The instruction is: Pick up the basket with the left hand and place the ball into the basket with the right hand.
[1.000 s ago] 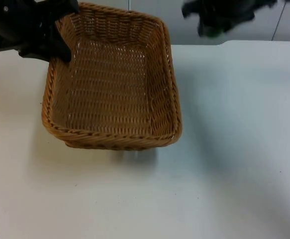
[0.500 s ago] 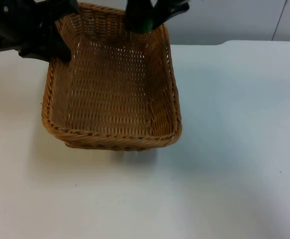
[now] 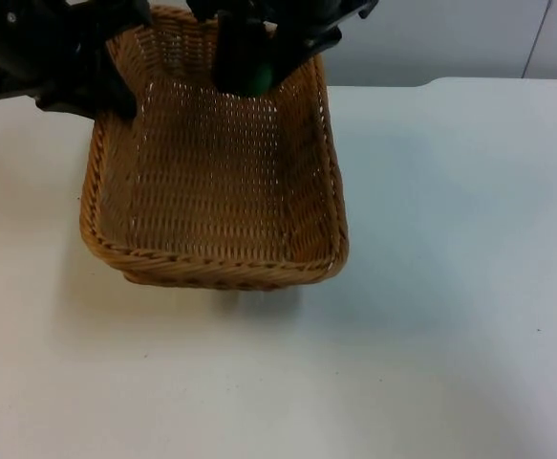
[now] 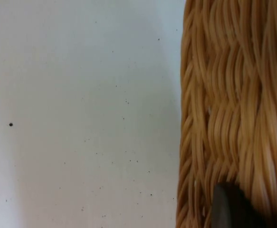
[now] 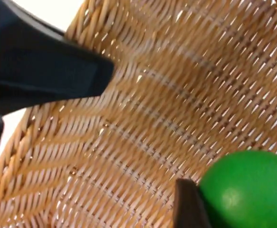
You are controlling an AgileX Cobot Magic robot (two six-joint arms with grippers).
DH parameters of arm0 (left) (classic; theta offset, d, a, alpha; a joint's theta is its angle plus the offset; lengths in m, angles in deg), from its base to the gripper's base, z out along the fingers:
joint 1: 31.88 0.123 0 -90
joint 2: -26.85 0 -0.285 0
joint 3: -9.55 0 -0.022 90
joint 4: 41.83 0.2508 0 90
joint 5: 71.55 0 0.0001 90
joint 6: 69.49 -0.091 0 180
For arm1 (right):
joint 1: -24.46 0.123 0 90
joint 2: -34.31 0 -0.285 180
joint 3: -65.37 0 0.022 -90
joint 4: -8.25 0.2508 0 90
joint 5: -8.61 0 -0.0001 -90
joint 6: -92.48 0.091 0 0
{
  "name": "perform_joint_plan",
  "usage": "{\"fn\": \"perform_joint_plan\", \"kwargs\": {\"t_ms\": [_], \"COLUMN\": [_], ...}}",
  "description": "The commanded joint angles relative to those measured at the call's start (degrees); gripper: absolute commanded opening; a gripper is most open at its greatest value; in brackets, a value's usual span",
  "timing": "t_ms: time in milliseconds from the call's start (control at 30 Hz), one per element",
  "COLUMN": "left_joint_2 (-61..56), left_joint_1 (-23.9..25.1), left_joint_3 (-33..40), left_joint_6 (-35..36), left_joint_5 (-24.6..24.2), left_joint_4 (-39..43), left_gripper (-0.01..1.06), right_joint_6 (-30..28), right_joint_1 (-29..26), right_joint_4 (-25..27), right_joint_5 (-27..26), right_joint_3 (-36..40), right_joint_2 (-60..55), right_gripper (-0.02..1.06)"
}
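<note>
A woven tan basket (image 3: 216,266) hangs lifted over the table's left half, its shadow on the white surface beneath it. My left gripper (image 3: 116,91) is shut on the basket's far left rim (image 4: 224,118). Over the far end of the basket, my right gripper (image 3: 249,72) is shut on a green ball (image 3: 256,75). In the right wrist view the ball (image 5: 250,190) sits against a black fingertip (image 5: 188,204) just above the basket's woven floor (image 5: 176,104), and the left gripper's finger (image 5: 48,71) shows on the rim.
The white table (image 3: 450,287) stretches open to the right and front of the basket. A grey partition wall (image 3: 431,38) closes off the far edge.
My right arm has swung left from beyond the table's far edge and risen a little over the basket's far end with the ball. The basket and left arm have stayed still.
</note>
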Motion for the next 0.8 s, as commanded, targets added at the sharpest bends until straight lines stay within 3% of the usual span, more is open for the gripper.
{"fn": "perform_joint_plan", "kwargs": {"t_ms": [0,367,767], "left_joint_2": [-0.5,-0.5,-0.5], "left_joint_1": [0.2,0.2,0.2], "left_joint_3": [0.0,0.0,0.0], "left_joint_6": [0.2,0.2,0.2], "left_joint_5": [0.6,0.7,2.4], "left_joint_4": [-1.6,-1.6,-1.6], "left_gripper": [0.00,0.00,0.00], "right_joint_6": [-1.2,-6.5,-7.1], "right_joint_1": [0.3,0.4,0.8], "right_joint_4": [0.4,5.1,5.0], "right_joint_5": [0.5,-0.7,-3.8], "right_joint_3": [-0.3,-0.3,-0.3], "right_joint_2": [-0.9,-6.3,-7.8], "right_gripper": [0.00,0.00,0.00]}}
